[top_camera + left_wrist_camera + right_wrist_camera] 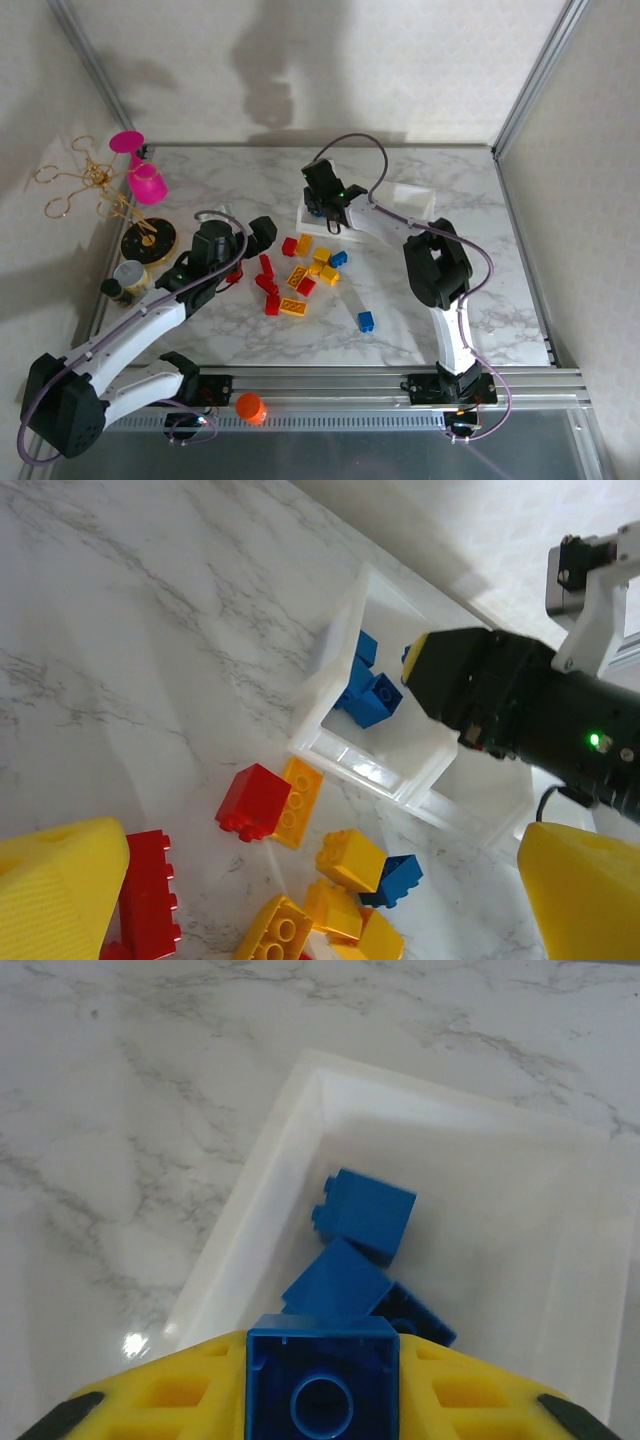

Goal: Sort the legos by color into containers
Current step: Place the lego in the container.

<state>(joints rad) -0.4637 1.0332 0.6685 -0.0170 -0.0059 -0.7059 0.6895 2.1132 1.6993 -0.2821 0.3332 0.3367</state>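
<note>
The containers are a whitish tray [415, 197] at the back of the marble table. Over its left compartment [250, 1190] my right gripper [322, 1405] is shut on a blue lego [322, 1375], held between the yellow pads. Other blue legos [368, 1212] lie in that compartment below it. Red, yellow and blue legos [300, 270] lie loose in a pile mid-table, and one blue lego [367, 321] sits apart, nearer the front. My left gripper [250, 255] hovers open at the pile's left edge, above a red brick [252, 800] and yellow bricks [350, 860], with nothing between its fingers.
A pink cup [145, 180], a gold wire stand [85, 185], a black disc [150, 242] and a small jar [128, 275] crowd the left side. An orange cap [250, 407] lies on the front rail. Metal frame posts border the table.
</note>
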